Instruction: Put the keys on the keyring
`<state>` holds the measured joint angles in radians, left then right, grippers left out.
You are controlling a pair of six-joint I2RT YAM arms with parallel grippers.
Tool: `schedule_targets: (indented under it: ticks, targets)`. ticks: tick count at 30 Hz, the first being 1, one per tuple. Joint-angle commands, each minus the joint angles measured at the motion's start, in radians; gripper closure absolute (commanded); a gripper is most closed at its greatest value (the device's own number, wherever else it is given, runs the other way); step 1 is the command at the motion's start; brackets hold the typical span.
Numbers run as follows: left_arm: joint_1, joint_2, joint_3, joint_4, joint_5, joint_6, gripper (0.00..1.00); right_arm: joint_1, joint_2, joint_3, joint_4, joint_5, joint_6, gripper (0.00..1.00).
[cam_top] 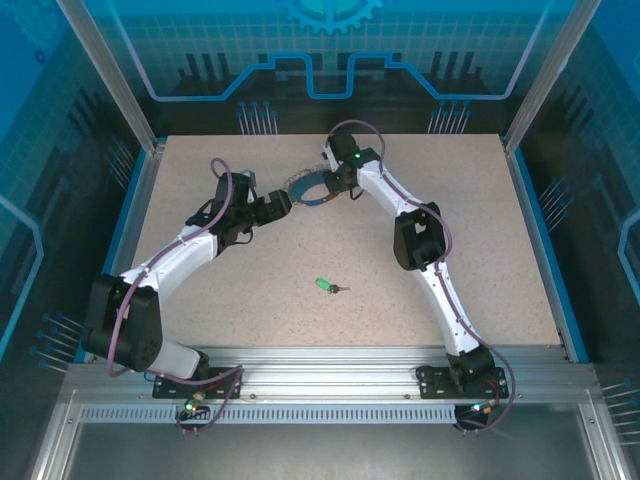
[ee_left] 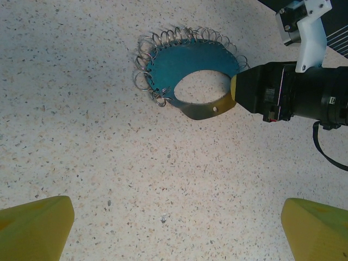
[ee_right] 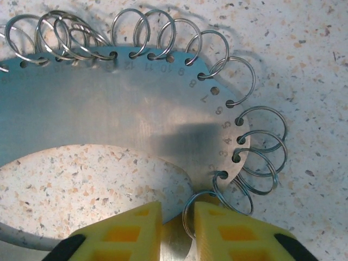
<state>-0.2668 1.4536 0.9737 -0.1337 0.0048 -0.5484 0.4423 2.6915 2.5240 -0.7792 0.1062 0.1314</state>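
In the overhead view the keyring [cam_top: 308,187] lies flat on the speckled table [cam_top: 250,300], upper centre of the frame. It is a teal crescent band fringed with silvery split rings [ee_right: 261,130] (its holes are numbered). The right gripper [ee_right: 175,228] has its yellow fingers [ee_right: 125,228] drawn narrow, with the band's tip between them but not yet pinched at the bottom of the wrist view. The left gripper [ee_left: 175,223] stands wide and empty, just left of the keyring. The green-headed key [cam_top: 325,286] lies alone at lower centre, well apart from both.
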Motion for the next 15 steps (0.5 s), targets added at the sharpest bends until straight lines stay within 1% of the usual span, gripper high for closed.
schedule_targets:
  ticks: [1, 8, 12, 15]
  targets:
    - [-0.008, -0.009, 0.019, -0.004, 0.021, -0.002, 0.01, 0.009, 0.029, 0.032, -0.049, 0.011, -0.005, 0.82]
    - [-0.008, -0.045, 0.006, -0.014, 0.024, -0.005, 0.01, 0.013, 0.002, 0.004, -0.073, -0.029, 0.004, 1.00]
    - [-0.008, -0.085, -0.014, -0.020, 0.024, -0.010, 0.01, 0.019, -0.047, -0.062, -0.068, -0.043, 0.013, 1.00]
    - [-0.008, -0.124, -0.032, -0.027, 0.024, -0.013, 0.01, 0.029, -0.105, -0.151, -0.049, -0.049, 0.018, 1.00]
